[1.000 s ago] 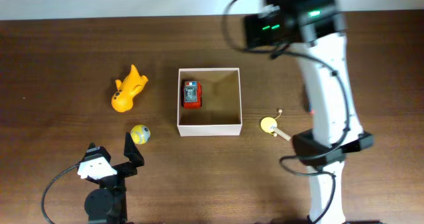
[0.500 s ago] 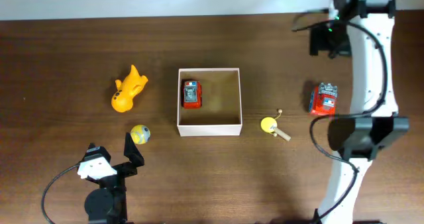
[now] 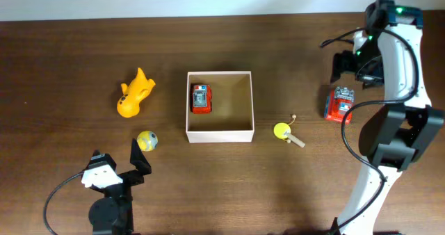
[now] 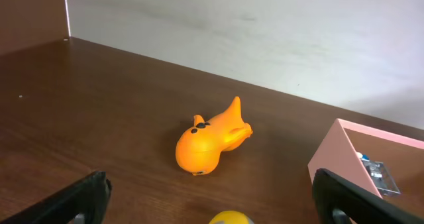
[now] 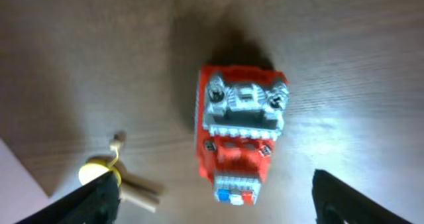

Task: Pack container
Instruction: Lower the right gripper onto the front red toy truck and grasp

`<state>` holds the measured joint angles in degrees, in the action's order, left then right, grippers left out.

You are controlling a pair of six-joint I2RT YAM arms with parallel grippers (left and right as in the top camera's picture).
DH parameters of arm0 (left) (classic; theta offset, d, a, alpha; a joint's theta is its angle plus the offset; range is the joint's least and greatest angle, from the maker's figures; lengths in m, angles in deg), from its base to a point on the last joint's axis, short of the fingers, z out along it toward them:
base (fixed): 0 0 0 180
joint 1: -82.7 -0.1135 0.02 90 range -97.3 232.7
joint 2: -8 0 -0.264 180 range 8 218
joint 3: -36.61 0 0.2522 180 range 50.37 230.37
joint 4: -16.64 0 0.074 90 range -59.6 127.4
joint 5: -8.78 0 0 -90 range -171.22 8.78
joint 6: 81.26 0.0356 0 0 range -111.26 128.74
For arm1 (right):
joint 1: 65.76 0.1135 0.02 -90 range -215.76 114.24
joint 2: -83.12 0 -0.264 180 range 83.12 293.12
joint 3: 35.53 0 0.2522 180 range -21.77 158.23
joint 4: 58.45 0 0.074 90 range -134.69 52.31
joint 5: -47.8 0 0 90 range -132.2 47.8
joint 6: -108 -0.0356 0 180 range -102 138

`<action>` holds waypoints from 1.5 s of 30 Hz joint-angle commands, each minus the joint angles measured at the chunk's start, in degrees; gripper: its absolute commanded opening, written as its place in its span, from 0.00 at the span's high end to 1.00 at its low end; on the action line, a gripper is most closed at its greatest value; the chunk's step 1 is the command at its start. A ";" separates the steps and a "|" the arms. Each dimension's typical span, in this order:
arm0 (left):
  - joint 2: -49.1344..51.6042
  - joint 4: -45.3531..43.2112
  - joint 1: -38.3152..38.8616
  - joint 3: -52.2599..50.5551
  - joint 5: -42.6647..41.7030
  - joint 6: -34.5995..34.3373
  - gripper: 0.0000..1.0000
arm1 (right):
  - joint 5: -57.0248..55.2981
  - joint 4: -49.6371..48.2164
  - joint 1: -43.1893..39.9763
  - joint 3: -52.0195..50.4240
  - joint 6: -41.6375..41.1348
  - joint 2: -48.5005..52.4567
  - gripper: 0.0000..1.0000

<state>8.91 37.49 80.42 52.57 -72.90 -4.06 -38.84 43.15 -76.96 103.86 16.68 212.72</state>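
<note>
Centre of the overhead frame: the container (image 3: 233,113) sits square on the brown table (image 3: 62,61), open top, white walls, tan floor. One red toy truck (image 3: 201,99) lies inside it, in the upper-left part, close to the left wall. Right of the frame: a second red truck (image 3: 339,104) lies on the table, well apart from the container, just below the dark head of the right gripper (image 5: 222,201). In the wrist view its fingers (image 5: 99,201) stand wide apart at the lower corners, the truck between them in the frame; neither touches it, nothing held. Between container and that truck lies a small yellow piece with a wooden stick (image 3: 284,132). Left of the container: an orange fish-shaped toy (image 3: 134,94) on its side; a yellow ball (image 3: 147,140) lower down, near the container's lower-left corner. Lower left of the frame: the left gripper (image 3: 118,155), spread wide and empty, with the ball just beside one finger.
</note>
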 commanded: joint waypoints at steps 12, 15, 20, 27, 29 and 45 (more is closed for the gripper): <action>-0.28 -0.15 -0.24 -0.35 -0.42 1.14 0.01 | 3.96 -9.05 0.17 -16.98 0.48 0.39 0.10; -0.28 -0.15 -0.24 -0.35 -0.42 1.14 0.01 | 3.91 -9.27 0.17 -16.96 0.48 0.39 0.10; -0.28 -0.15 -0.24 -0.35 -0.42 1.14 0.01 | 3.28 -9.27 -0.04 -16.98 0.48 0.39 0.10; -0.28 -0.15 -0.24 -0.35 -0.42 1.11 0.01 | 3.28 -10.32 -0.46 -17.20 0.48 0.42 0.11; -0.28 -0.15 -0.24 -0.35 -0.42 1.14 0.01 | 3.28 -11.21 -0.46 -17.79 0.48 0.42 0.11; -0.28 -0.15 -0.24 -0.35 -0.42 1.14 0.01 | 2.43 -14.36 -0.46 -22.12 1.11 0.42 0.19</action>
<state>8.91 37.49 80.42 52.57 -72.90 -4.06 -36.11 28.89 -77.05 82.13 17.42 212.64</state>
